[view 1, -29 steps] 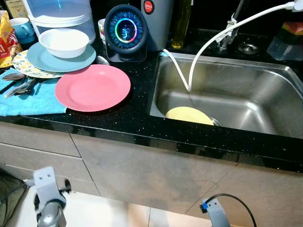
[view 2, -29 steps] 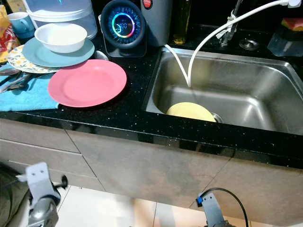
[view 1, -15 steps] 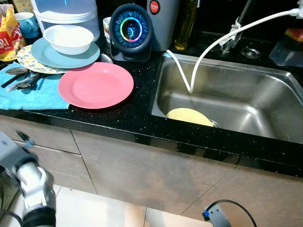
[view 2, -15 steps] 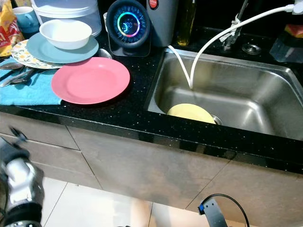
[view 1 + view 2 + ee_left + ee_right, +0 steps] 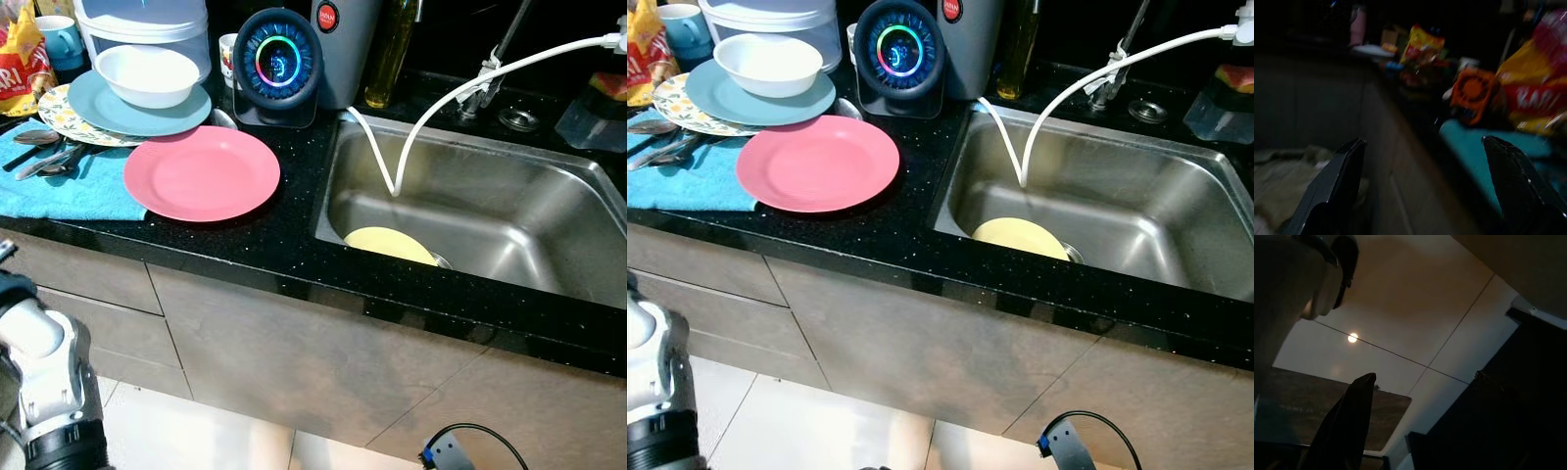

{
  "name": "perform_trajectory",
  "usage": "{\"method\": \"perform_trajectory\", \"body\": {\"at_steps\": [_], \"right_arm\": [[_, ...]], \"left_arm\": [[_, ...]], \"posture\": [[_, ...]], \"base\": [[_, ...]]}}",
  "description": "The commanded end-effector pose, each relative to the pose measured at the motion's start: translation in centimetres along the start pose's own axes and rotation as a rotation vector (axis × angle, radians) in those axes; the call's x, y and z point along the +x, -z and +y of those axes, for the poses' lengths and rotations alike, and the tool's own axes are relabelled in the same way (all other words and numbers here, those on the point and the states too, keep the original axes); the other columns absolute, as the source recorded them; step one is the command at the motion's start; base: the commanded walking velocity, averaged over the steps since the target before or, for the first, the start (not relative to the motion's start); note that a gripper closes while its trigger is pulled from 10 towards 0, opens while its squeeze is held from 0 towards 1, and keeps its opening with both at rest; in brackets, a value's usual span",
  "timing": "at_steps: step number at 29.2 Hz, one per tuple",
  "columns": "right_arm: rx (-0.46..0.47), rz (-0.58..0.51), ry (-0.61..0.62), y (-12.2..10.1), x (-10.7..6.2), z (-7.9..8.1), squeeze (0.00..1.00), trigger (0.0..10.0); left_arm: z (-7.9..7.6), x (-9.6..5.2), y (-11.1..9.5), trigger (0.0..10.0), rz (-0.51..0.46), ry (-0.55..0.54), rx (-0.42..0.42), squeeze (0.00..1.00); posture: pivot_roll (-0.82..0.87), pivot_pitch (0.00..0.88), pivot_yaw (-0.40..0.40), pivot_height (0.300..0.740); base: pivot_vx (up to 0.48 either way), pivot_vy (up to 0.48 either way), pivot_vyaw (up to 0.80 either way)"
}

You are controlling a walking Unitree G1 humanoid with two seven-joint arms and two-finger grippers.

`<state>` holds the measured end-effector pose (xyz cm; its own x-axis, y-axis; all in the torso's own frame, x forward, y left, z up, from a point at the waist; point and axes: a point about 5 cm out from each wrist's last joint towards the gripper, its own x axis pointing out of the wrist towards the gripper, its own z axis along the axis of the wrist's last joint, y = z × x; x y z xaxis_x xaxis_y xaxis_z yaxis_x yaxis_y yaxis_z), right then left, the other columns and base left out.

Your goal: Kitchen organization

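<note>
1. The left hand [image 5: 1420, 191] is at about table-top height, near the front edge of the table, its 2 black fingers [image 5: 1332, 191] spread wide with nothing between them. Its silver arm [image 5: 44, 392] shows down at the left, below the table edge.
2. From that hand, the dishes lie off to the right: a pink plate [image 5: 201, 172] sits flat near the front edge of the table, its left rim touching or just overlapping a blue towel [image 5: 64, 186].
3. Beyond the pink plate stands a stack: a white bowl [image 5: 149, 74] on a blue plate [image 5: 137, 106] on a patterned plate [image 5: 61, 106]. Spoons [image 5: 44, 157] lie on the towel.
4. A yellow plate [image 5: 390, 245] lies in the sink [image 5: 509, 211], off toward the right arm's side, with a white hose [image 5: 441, 103] hanging over it.
5. The right hand [image 5: 1352, 431] hangs low below the table, pointing at the floor; whether its fingers are apart cannot be told.
6. My reading: the left hand is the nearer one to the pink plate and must move across to the right to reach it. A flat round plate offers no long axis, so the rim nearest the hand is the likely grip.
</note>
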<state>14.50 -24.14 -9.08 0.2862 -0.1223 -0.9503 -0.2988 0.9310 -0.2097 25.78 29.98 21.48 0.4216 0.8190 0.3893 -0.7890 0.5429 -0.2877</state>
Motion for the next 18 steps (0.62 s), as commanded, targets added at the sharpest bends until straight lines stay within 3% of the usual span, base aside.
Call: {"method": "perform_trajectory", "body": {"at_steps": [1,7,8,9,12,16,18], "right_arm": [[-0.004,0.032,0.010,1.1,0.0,0.0,0.00,10.0],[-0.003,0.037,0.003,1.4,0.1,0.5,0.00,10.0],[0.002,0.042,0.000,1.7,0.1,0.7,0.00,10.0],[0.002,0.042,0.000,1.7,0.1,0.7,0.00,10.0],[0.011,0.054,0.003,2.2,0.1,0.8,0.00,10.0],[0.025,0.057,0.010,2.4,0.1,0.8,0.00,10.0],[0.033,0.056,0.013,2.5,0.1,0.8,0.00,10.0]], "left_arm": [[-0.8,1.0,-0.9,10.0,-0.012,0.061,-0.024,0.00],[-2.1,3.6,-1.5,10.0,-0.003,0.144,-0.061,0.00],[-2.9,4.9,-1.3,10.0,0.049,0.196,-0.120,0.00],[-2.9,4.9,-1.3,10.0,0.049,0.196,-0.120,0.00],[-4.6,6.7,-0.8,10.0,0.117,0.315,-0.144,0.00],[-5.7,6.5,0.0,10.0,0.168,0.392,-0.143,0.00],[-6.9,5.2,1.0,10.0,0.221,0.462,-0.179,0.00]], "posture": [[0.17,0.104,-0.086,0.740],[0.16,0.099,-0.082,0.740],[0.16,0.100,-0.081,0.740],[0.16,0.100,-0.081,0.740],[0.14,0.097,-0.070,0.740],[0.14,0.093,-0.062,0.740],[0.13,0.087,-0.054,0.740]], "base": [[0.000,0.000,0.00],[0.000,0.000,0.00],[0.000,0.000,0.00],[0.000,0.000,0.00],[0.000,0.000,0.00],[0.000,0.000,0.00],[0.000,0.000,0.00]]}}
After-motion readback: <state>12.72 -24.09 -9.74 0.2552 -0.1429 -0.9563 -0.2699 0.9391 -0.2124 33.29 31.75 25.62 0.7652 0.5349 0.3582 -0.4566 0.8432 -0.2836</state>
